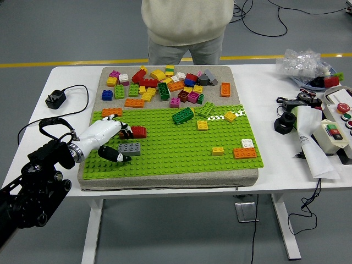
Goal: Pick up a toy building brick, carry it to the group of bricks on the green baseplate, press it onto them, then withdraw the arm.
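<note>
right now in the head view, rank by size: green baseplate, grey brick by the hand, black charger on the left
1. green baseplate
2. grey brick and black charger: look alike, so unranked

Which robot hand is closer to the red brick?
Left. The left hand is right beside the red brick on the green baseplate, fingertips at its edge. The right hand is not in view.

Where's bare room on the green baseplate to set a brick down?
Free: the wide middle and near strip of the green baseplate, between the grey brick by the left hand and the orange brick. Crowded: far edge, around the dark green brick, and the loose pile beyond.
</note>
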